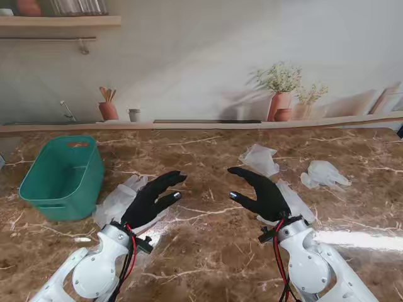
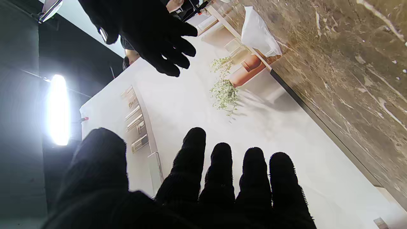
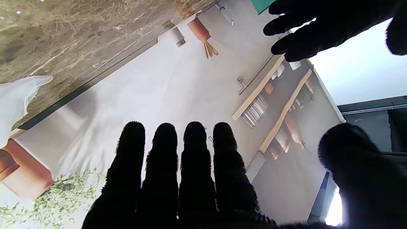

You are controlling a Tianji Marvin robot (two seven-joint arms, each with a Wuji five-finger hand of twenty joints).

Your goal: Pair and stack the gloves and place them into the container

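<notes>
A: Status? Container [image 1: 60,179] at left of frame looks empty.
B: Nothing done. Gloves loose on the surface [image 1: 208,251]: one under left hand [image 1: 151,198], others [image 1: 324,174] right of centre.
A: Hands?
B: Left and right hand [image 1: 261,192] spread, holding nothing. Glove count unclear; hands hide parts.

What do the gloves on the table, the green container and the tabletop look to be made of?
Gloves: thin translucent white film, crinkled, likely disposable plastic. Green container: smooth matte moulded plastic with a cut-out handle. Tabletop: glossy brown marble look with pale veins and glare; possibly laminate.
</notes>
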